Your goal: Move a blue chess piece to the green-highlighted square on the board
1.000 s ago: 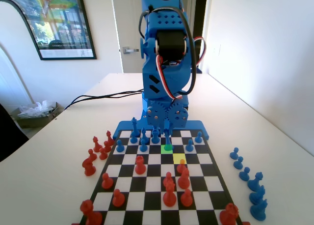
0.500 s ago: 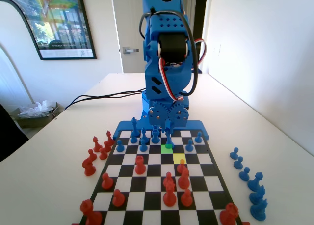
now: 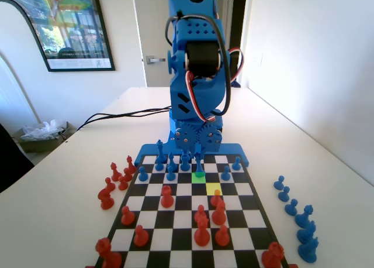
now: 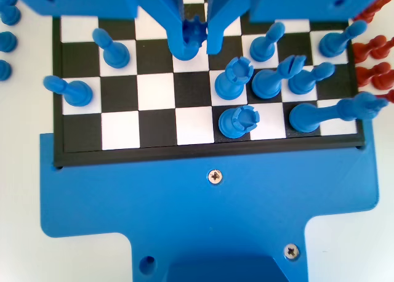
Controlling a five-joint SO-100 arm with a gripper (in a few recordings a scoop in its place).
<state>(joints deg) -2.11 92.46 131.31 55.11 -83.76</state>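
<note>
**Piece down on green, fingers on either side**

Fixed view: gripper (image 3: 199, 158) lowered at the board's far end, straight over the green-highlighted square (image 3: 199, 178), with the blue chess piece (image 3: 199, 167) standing upright on that square. Base of the piece on the green, so placement looks done or all but done; a sliver of green visible around its foot.

Wrist view: the piece (image 4: 186, 40) between the two fingers (image 4: 165, 14), hanging from twelve o'clock. Left finger right against the piece, right finger close beside it with a thin dark gap hinted; whether clamped on it or just let go, cannot tell. Fingers held vertical and narrow, probably to slip down between neighbours without knocking them: a pawn (image 4: 112, 48) at nine o'clock from the held piece, a rook-like piece (image 4: 234, 79) at four o'clock, one more pawn (image 4: 266, 43) at three o'clock, all near but apart from the fingers.

Yellow-highlighted square (image 3: 214, 188) one row nearer the fixed camera, at about five o'clock from the green, bare. Red pieces (image 3: 202, 224) crowded in the near half of the board (image 3: 188, 244), well apart from the gripper. Captured blue pieces (image 3: 296, 212) lined up on the tabletop (image 3: 327, 180) off the board's right edge in the fixed view.

Next move by judgement: fingers spread a little, then a straight lift, to keep the piece from tipping into its close neighbours.
</note>
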